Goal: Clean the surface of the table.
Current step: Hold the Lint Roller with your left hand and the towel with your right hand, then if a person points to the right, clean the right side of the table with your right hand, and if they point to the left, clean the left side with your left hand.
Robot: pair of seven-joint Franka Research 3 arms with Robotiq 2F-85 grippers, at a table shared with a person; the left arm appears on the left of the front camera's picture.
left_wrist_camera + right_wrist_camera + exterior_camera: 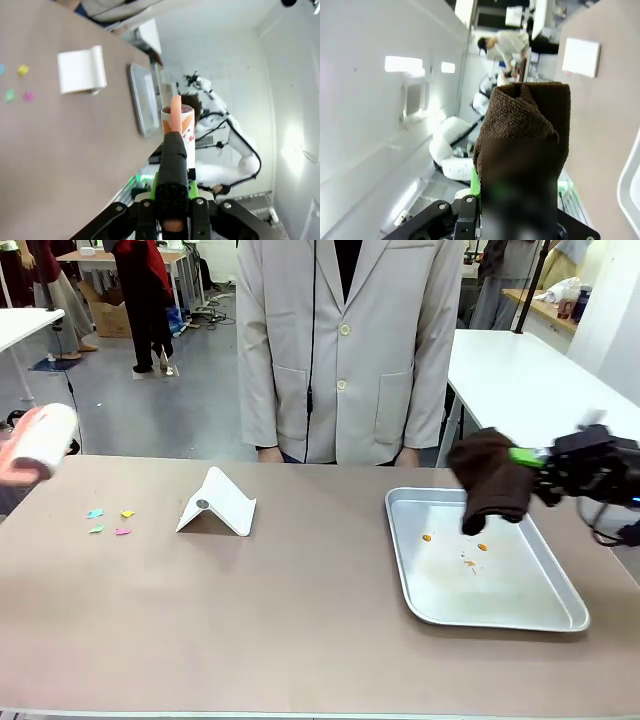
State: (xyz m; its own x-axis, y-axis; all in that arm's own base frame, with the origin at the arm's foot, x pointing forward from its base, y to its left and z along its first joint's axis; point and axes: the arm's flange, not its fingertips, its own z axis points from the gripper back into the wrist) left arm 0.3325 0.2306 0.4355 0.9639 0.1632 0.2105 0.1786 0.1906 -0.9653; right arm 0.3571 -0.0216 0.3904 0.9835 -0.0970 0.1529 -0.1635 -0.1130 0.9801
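Four coloured scraps at left on the taupe table across the lower frame; white folded stand just right of them. At right, silver tray with orange crumbs; right gripper clamped on brown cloth above tray's upper edge; left gripper clamped on lint roller, far left.

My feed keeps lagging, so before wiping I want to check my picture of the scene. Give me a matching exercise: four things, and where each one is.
Things:
1. brown cloth
2. pink-handled roller
3. coloured paper scraps
4. orange crumbs

Places:
A. in the left gripper's jaws, at the table's left end
B. inside the metal tray
C. in the right gripper's jaws, hanging over the tray
D. loose on the table, left of the white folded card

Pairs: 1-C, 2-A, 3-D, 4-B
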